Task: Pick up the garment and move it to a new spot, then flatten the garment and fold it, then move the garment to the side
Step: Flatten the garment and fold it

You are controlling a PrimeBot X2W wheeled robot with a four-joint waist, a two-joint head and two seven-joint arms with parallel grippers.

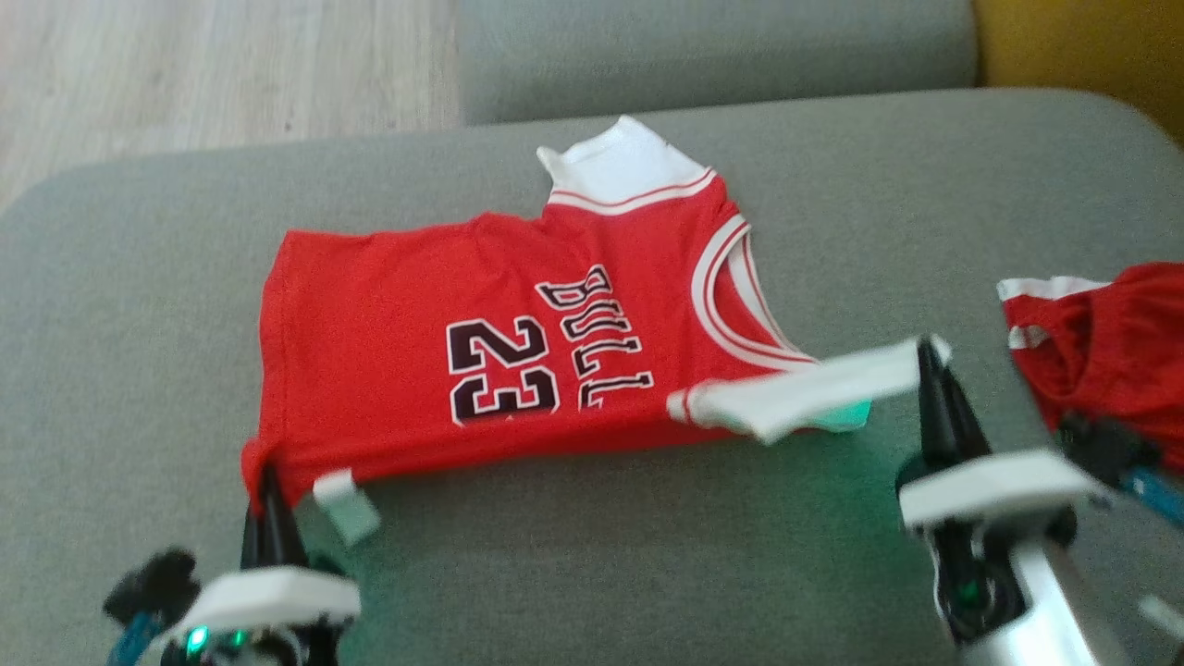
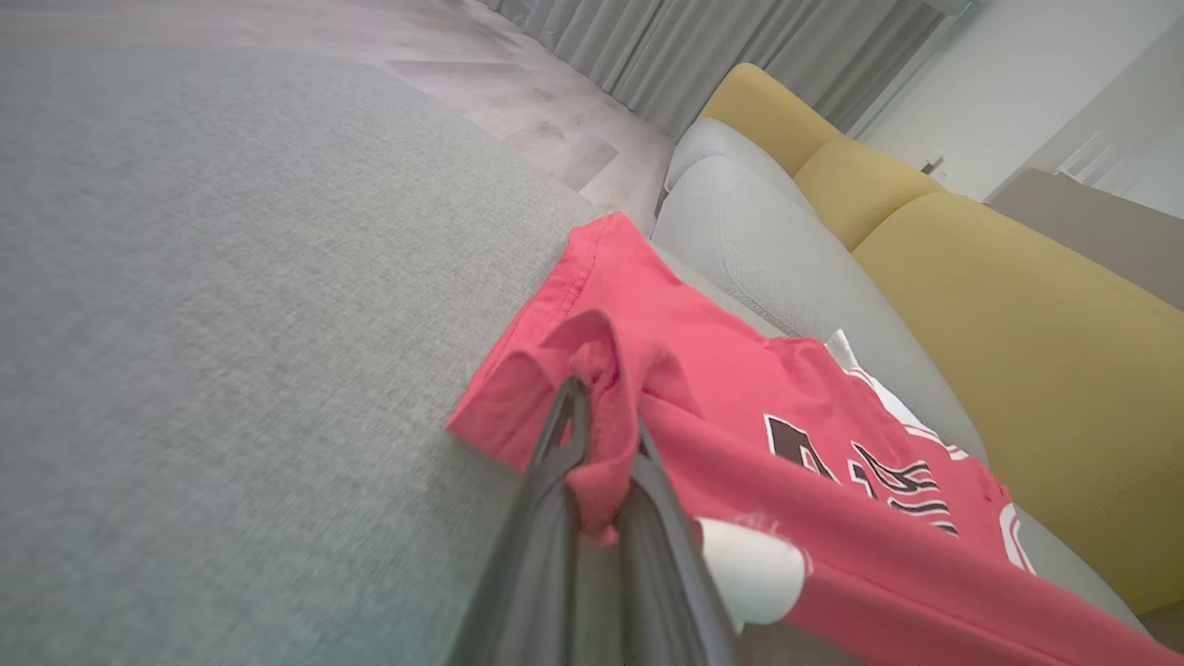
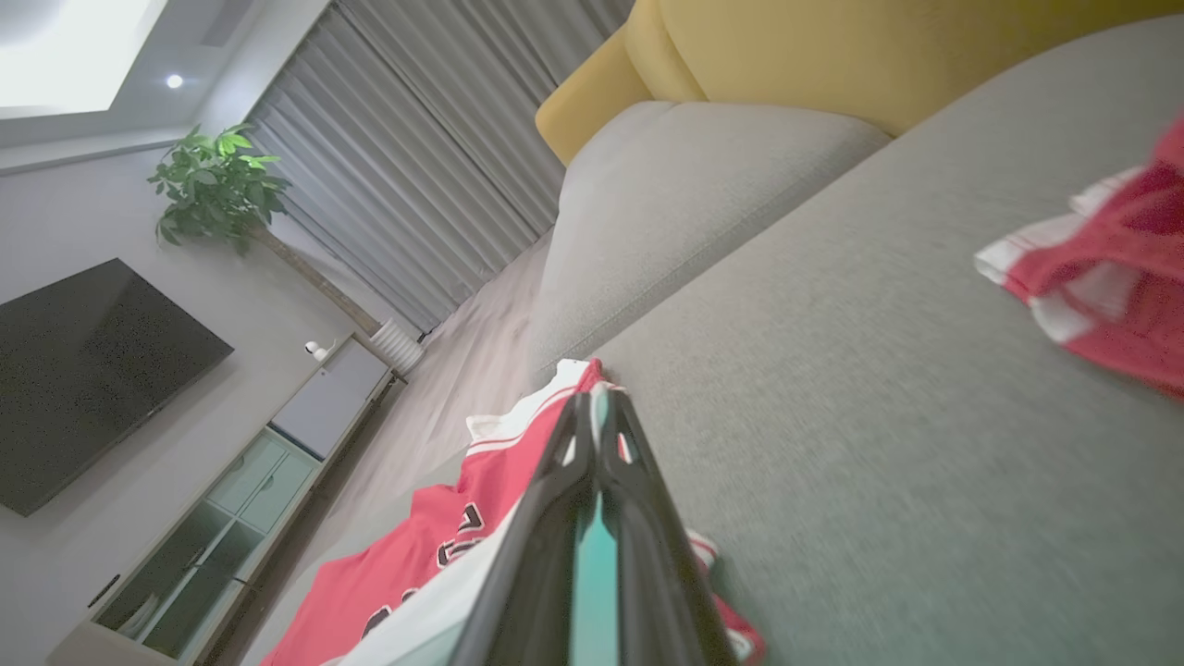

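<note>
Nearest, the left gripper (image 1: 268, 490) is pressed together on the red hem corner of the jersey (image 1: 416, 314), with cloth bunched between its fingers (image 2: 536, 518). The right gripper (image 1: 928, 361) pinches the white sleeve (image 1: 805, 388) at the other end of the same near edge. Holding both ends pulls that edge taut, probably so the cloth can be dragged flat or lifted over for a fold. The jersey lies mid-sofa (image 1: 647, 555), the 23 facing up, mostly flat, with its far sleeve spread. Beyond the right gripper, a 2nd red garment (image 1: 1110, 361) sits crumpled, well apart. Farthest are the backrest (image 1: 712, 55) and the floor (image 1: 213, 65).
</note>
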